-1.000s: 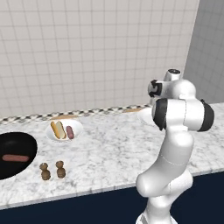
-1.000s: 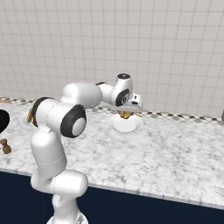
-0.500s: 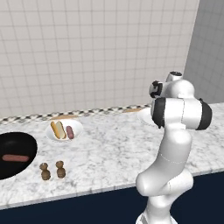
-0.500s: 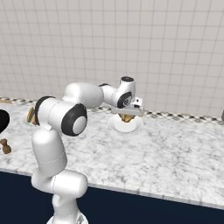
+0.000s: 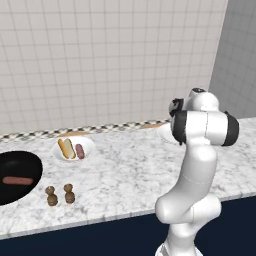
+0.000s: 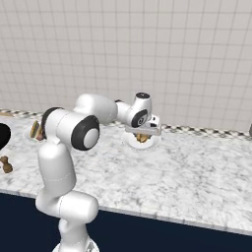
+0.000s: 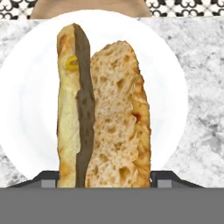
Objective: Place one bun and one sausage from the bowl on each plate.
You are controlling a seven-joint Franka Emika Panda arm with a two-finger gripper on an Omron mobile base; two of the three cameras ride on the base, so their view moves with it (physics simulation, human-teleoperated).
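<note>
The white arm rises from its base, bends at a dark elbow joint and reaches forward and away over the bench toward the tiled wall. Its wrist turns downward, so the end effector (image 6: 142,138) points straight down, low above the bench. In the hand view the two dark fingertips (image 7: 168,178) stand apart at the bottom, one on each side of a split bun (image 7: 103,109) that stands between them.

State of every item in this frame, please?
gripper: shut on held bun
held bun: gripped, over right plate
right plate: no sausage
left plate: filled
left bun: lying on left plate
pink sausage: beside left bun
bowl: holds one dark sausage
shakers: upright
</note>
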